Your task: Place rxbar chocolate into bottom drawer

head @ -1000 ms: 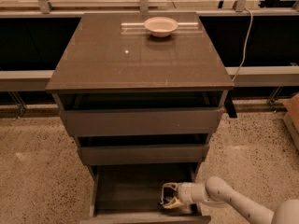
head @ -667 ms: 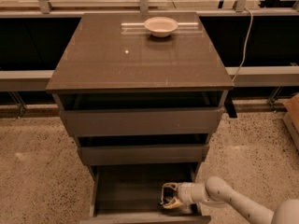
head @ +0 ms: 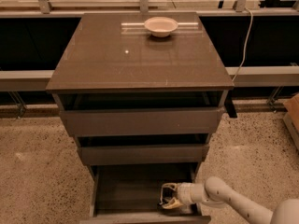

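The bottom drawer [head: 121, 190] is pulled out at the foot of the grey-brown cabinet, a wide shallow tray with a dark floor. My gripper [head: 168, 196] reaches in from the right on a pale arm [head: 219, 195] and sits low inside the drawer's right front corner, just above the floor. The patch at the gripper is dark like the drawer floor, and I cannot make out the rxbar chocolate as a separate thing there. No bar shows on the cabinet top.
A white bowl [head: 161, 26] stands at the back of the cabinet top [head: 135, 59]. The two upper drawers [head: 140, 120] are slightly open above my arm. Speckled floor [head: 42, 181] lies on both sides; a cardboard box edge [head: 293, 115] is at far right.
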You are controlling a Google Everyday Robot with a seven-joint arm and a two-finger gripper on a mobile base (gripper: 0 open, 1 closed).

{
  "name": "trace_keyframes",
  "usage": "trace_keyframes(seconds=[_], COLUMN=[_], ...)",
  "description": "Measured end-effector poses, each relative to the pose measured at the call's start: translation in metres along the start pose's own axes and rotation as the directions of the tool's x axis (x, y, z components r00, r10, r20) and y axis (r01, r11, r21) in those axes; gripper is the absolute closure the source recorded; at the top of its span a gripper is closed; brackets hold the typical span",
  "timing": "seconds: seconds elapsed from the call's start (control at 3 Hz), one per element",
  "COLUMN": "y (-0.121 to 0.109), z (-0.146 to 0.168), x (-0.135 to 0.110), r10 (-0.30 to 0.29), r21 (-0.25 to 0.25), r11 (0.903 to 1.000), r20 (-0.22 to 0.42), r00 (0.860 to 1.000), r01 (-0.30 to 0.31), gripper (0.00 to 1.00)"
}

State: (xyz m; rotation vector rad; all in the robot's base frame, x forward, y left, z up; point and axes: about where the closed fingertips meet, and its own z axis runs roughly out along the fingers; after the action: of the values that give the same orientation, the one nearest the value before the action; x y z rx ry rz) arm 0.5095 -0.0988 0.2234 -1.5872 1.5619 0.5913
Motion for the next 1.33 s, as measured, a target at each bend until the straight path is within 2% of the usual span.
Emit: trace_keyframes(seconds=[0.33, 0.67, 1.0, 1.33], y=[0.0018, 0.0029, 0.0036, 0.004], z=[0.0029, 0.0046, 0.0058, 0.0061], x=[-0.0013, -0.0021, -0.0026, -0.0029], r10=[0.001, 0.001, 0.001, 0.001], r21=[-0.004, -0.007, -0.009, -0.009], r11=[1.0, 1.0, 1.0, 1.0], r20=[0.004, 0.006, 0.007, 0.009], r00=[1.0, 1.0, 1.0, 1.0], r01=[-0.001, -0.001, -0.001, -0.001], gripper=[0.28, 0.04, 0.0, 0.0])
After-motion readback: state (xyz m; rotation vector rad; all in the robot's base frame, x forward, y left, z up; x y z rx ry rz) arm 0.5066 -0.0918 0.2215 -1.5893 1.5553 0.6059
